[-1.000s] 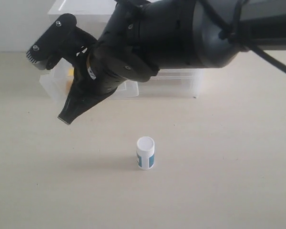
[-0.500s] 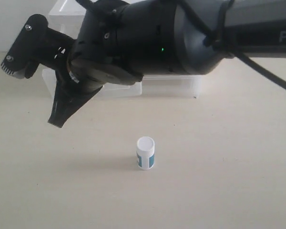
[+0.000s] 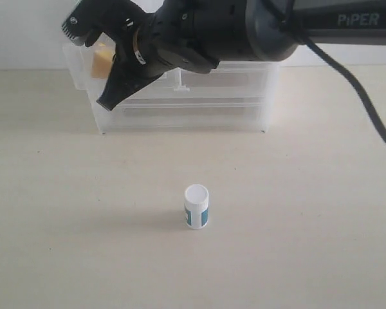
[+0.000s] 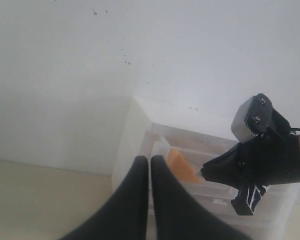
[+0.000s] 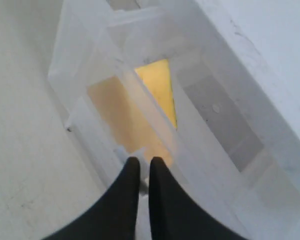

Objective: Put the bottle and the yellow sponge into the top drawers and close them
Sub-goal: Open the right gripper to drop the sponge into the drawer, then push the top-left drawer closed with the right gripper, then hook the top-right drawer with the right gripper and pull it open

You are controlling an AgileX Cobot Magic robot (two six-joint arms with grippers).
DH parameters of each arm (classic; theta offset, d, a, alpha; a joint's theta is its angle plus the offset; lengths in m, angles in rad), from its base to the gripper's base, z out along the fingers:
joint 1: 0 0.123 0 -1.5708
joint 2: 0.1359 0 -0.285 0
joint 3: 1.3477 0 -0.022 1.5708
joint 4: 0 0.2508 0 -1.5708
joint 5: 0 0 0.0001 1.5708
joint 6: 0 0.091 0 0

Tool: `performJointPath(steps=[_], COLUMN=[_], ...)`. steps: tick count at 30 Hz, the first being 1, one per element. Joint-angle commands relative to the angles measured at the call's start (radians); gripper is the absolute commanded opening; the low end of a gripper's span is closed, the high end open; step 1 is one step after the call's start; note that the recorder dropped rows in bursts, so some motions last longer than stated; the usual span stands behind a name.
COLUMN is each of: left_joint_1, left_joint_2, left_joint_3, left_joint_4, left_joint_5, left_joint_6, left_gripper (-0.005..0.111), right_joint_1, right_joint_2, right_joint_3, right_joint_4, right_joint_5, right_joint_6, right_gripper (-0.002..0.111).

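The white bottle (image 3: pixel 196 207) with a blue-teal band stands upright on the table, well in front of the cabinet (image 3: pixel 193 116). The yellow sponge (image 3: pixel 103 63) (image 4: pixel 182 167) (image 5: pixel 157 87) lies inside the left top drawer (image 3: pixel 87 74) (image 5: pixel 90 75). My right gripper (image 3: pixel 107 102) (image 5: pixel 141 160) reaches across to that drawer's front, shut, its tips against the drawer's small white tab. Its arm hides part of the drawer; the right top drawer (image 3: pixel 235 80) shows beneath it. My left gripper (image 4: pixel 150 159) is shut and empty, off to the cabinet's side, and does not show in the exterior view.
The beige table (image 3: pixel 64 225) spreads around the bottle. A white wall (image 4: pixel 90 75) stands behind the cabinet. The full-width lower drawers (image 3: pixel 193 106) sit pushed in. The black right arm (image 3: pixel 244 32) spans the top of the exterior view.
The right gripper has swung up and back toward the cabinet. The left top drawer with the sponge, which stuck out toward the front, now sits further in.
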Motion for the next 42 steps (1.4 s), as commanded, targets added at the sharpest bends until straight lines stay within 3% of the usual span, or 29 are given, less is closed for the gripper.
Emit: performJointPath(steps=[1,11,17,20,22,27,29,36,42], left_joint_1=[0.002,0.002,0.002,0.002,0.002,0.002,0.002,0.002,0.002], left_joint_2=[-0.007,-0.007,-0.007,-0.007,-0.007,-0.007,-0.007,-0.007,-0.007], left_joint_3=[0.004,0.014,0.014,0.014,0.014,0.014,0.014,0.014,0.014], left_joint_4=[0.006,0.019,0.019,0.019,0.019,0.019,0.019,0.019,0.019], left_joint_5=[-0.012,-0.030,-0.035,-0.035,-0.034,-0.034,-0.034,-0.034,-0.034], left_joint_6=[-0.010,-0.012,-0.010,-0.010,-0.010,-0.010,-0.010,-0.010,-0.010], left_gripper=[0.004,0.004,0.004,0.004,0.004,0.004,0.004,0.004,0.004], right_joint_1=[-0.015,-0.112,-0.079,-0.096,-0.160,-0.486,-0.561,-0.589,-0.575], right_joint_2=[0.003,0.116,-0.059,-0.220,-0.337,-0.459,-0.428,-0.263,-0.138], right_joint_3=[-0.029,-0.188,-0.029,0.213,0.388,0.733,0.820,0.862,0.853], right_joint_4=[-0.047,-0.012,0.044,0.044,0.044,0.192,0.283,0.263,0.298], right_joint_5=[-0.084,-0.023,0.026,-0.130,-0.306,-0.945,-1.136,-1.234,-1.374], right_joint_6=[0.030,0.244,0.092,0.095,0.145,0.439,0.603,0.834,1.158], right_gripper=[0.006,0.006,0.006,0.006,0.006,0.000,0.000,0.004,0.036])
